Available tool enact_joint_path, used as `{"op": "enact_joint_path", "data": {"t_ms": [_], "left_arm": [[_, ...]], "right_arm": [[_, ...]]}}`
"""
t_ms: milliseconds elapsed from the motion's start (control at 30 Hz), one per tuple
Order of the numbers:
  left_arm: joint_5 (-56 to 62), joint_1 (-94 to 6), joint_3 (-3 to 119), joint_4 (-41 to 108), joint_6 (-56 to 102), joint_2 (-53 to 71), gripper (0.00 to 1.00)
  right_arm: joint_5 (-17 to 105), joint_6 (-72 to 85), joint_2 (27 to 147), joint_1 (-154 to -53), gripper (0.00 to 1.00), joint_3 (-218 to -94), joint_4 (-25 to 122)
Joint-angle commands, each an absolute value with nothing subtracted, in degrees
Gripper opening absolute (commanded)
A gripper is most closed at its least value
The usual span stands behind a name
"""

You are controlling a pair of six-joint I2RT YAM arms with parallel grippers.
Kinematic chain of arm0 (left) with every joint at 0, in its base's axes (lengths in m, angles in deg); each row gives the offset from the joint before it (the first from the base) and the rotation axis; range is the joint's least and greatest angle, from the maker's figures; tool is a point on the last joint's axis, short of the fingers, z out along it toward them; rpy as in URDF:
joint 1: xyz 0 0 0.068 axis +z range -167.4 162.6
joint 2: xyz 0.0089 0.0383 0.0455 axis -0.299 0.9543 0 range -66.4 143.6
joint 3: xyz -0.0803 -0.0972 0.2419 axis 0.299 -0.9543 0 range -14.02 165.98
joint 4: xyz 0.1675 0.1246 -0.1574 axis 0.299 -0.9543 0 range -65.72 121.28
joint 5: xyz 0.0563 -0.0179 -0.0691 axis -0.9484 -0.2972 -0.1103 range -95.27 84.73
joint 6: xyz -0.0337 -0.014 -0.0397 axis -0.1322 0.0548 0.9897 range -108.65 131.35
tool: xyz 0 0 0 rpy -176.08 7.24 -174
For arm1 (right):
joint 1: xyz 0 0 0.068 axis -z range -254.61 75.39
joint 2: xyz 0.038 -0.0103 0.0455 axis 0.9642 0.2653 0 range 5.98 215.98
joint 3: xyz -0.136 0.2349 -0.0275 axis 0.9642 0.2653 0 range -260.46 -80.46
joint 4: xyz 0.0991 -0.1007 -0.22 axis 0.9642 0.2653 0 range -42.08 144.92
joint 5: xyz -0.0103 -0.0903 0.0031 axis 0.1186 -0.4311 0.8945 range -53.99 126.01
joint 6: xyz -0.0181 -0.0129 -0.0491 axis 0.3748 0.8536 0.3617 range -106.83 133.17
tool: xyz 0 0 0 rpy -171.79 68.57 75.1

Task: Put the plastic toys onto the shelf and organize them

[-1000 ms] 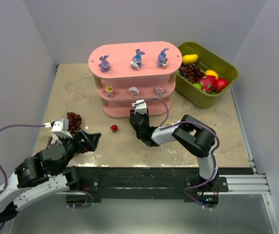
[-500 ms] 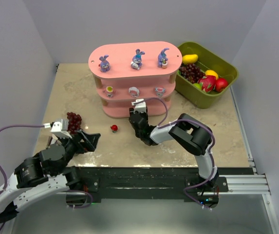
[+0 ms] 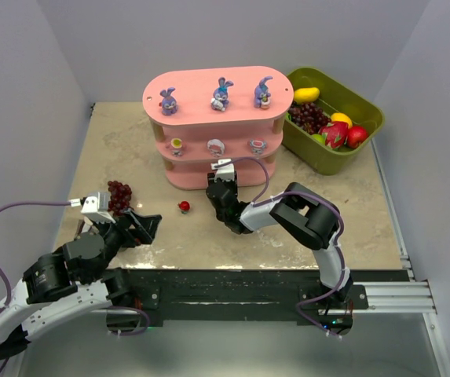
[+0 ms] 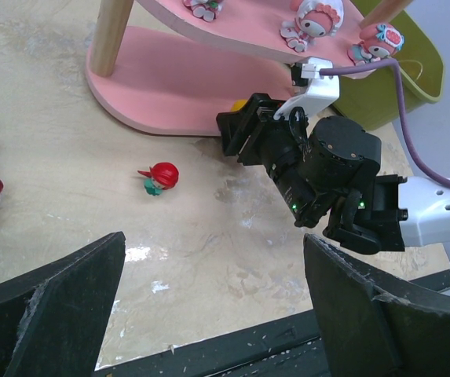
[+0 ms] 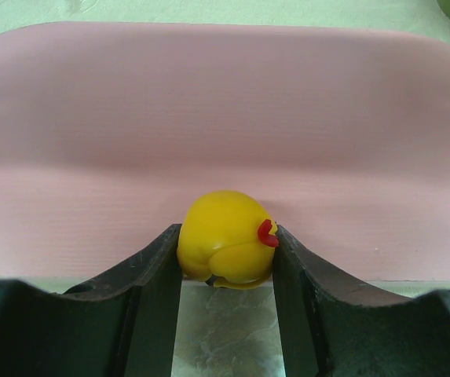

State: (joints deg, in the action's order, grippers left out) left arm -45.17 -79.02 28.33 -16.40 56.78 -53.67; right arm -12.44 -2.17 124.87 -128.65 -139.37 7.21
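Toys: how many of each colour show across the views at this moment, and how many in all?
purple-blue bunnies: 3
pink-and-white toys: 3
red toy: 1
yellow toy: 1
Total: 8 toys in view

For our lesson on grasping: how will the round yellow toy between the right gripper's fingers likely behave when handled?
The yellow toy looks hard and glossy, so probably stiff but slippery. Its rounded body, pinched at the sides by the fingers, may twist out, or roll once released.
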Motion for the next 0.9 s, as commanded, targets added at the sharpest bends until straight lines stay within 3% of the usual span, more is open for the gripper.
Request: {"op": "enact_joint_path", "data": {"t_ms": [0,267,400,500,867], "left_arm": [[-46.9,-79.1,28.4,-15.8,57.7,-54.2,1.0],[-47.1,-79.1,28.5,-15.9,57.7,-54.4,1.0],[-47.2,-79.1,28.6,-15.9,57.6,-54.4,1.0],[-47.2,-79.1,28.5,-15.9,57.6,-54.4,1.0],[-47.3,-79.1,28.5,-16.0,57.7,-54.4,0.99]], "right_arm": [[-11.9,-1.9,125.9,-126.5,0.36,-142.0,6.3],[-12.7,-2.1,126.1,-126.5,0.46,-142.2,6.1],[-13.2,-2.6,126.2,-126.5,0.64,-142.6,7.0],[-13.2,-2.7,126.2,-126.5,0.71,-142.7,7.0],[-11.8,-1.4,122.7,-126.5,0.81,-136.3,-0.7]]}}
